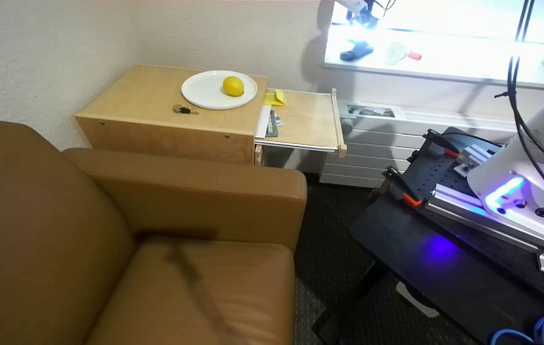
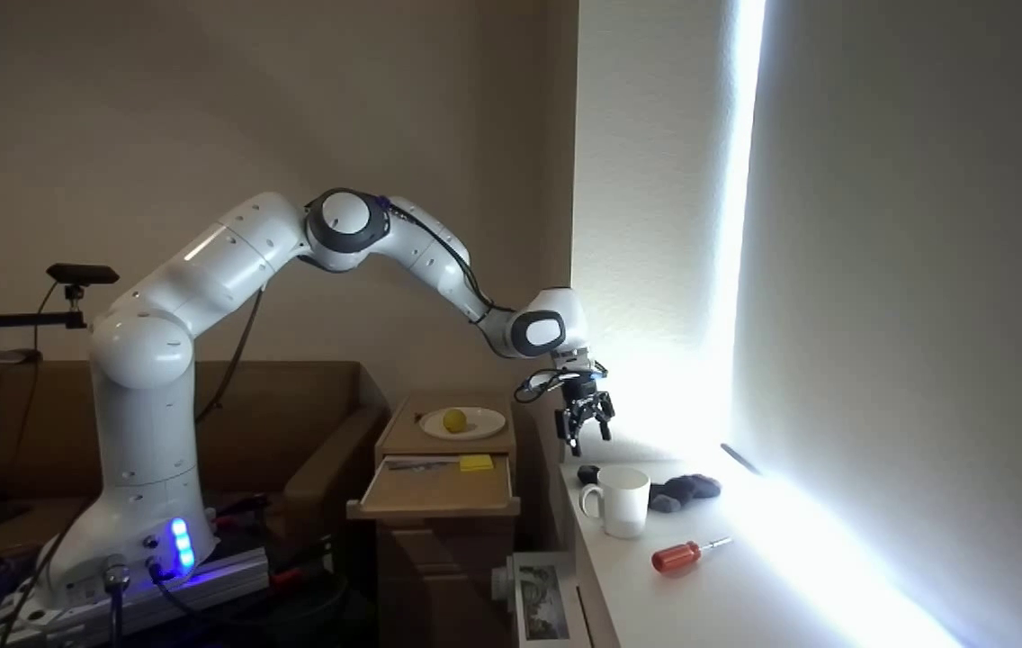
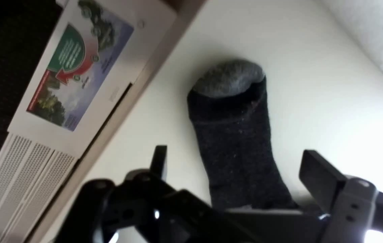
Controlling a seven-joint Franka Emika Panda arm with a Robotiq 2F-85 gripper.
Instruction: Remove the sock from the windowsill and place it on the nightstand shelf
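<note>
The dark sock (image 3: 238, 141) with a grey end lies flat on the white windowsill (image 3: 299, 84). It shows in both exterior views (image 1: 357, 51) (image 2: 686, 490); the white mug hides part of it in the latter. My gripper (image 2: 590, 441) is open and empty, pointing down above the sill. In the wrist view its fingers (image 3: 235, 152) stand apart on either side of the sock, not touching it; the gripper body hides the sock's lower end. The nightstand shelf (image 1: 308, 112) is the pale board pulled out from the nightstand (image 1: 166, 127); it also shows in an exterior view (image 2: 439, 490).
The white mug (image 2: 628, 508) and a red screwdriver (image 2: 677, 556) are on the sill beside the sock. Yellow notes (image 1: 277, 98) and flat items lie on the shelf. A plate (image 1: 205, 98) with a lemon (image 1: 233, 86) and keys (image 1: 186, 109) are on the nightstand top.
</note>
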